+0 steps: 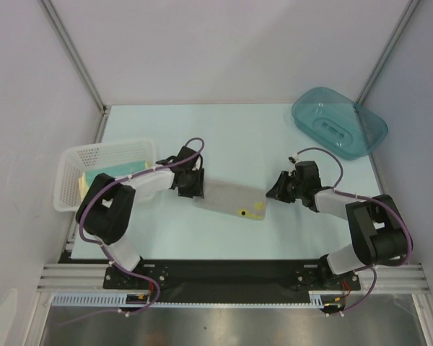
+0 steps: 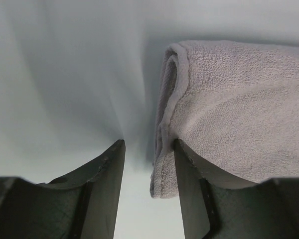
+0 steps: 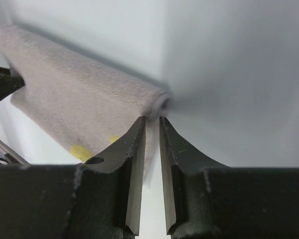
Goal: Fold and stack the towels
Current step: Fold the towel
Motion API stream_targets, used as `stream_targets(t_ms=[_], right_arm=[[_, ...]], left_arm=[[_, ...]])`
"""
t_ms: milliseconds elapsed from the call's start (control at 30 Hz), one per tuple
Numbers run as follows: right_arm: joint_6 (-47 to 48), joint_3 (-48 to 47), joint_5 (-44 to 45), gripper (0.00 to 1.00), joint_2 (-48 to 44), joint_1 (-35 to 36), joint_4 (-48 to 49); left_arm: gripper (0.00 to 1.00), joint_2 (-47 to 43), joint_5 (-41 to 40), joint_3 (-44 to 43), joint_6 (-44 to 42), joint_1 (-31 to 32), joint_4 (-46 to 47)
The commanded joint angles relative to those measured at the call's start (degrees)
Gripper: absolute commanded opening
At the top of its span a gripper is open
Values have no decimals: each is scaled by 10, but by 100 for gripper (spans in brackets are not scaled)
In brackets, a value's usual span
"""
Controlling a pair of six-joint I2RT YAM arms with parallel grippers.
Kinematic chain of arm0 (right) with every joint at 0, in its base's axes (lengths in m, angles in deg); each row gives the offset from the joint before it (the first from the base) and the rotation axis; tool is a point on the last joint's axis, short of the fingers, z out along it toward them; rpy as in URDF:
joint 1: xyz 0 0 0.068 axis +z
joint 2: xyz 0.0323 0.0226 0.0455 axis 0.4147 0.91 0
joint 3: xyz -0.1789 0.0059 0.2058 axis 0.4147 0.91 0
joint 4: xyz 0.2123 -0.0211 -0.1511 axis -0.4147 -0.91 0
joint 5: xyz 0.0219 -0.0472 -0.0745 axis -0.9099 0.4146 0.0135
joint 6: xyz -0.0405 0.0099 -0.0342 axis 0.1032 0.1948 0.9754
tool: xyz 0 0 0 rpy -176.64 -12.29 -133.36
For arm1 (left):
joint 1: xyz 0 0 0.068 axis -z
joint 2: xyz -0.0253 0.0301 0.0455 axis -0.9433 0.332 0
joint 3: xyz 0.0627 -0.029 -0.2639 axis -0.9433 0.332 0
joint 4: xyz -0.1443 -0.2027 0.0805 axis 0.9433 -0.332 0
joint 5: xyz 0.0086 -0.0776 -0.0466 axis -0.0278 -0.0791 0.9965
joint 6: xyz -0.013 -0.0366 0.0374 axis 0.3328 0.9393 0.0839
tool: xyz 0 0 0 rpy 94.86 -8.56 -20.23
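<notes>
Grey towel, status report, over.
Left gripper open at left end of folded grey towel. Right gripper near-closed at right end, grip unclear. White basket and teal tub stand apart.

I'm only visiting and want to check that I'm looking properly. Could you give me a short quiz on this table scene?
1. True or false: the grey towel lies inside the teal tub.
2. The white basket stands nearer which arm? A) left B) right
3. What colour are the patches on the towel?
Key: 1 false, it lies on the table; 2 A; 3 yellow.
</notes>
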Motion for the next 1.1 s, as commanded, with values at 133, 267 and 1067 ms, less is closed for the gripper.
stream_targets(t_ms=[133,267,1067], right_arm=[[70,-20,-14,22,21,-25,1],[73,-52,-4,24,-28,-23,-75],[-2,82,-24,23,-47,115,59]], left_arm=[[52,-16,10,27,14,0,14],[58,-38,16,12,7,-1,-8],[61,54,185,-33,-70,-59,-1]])
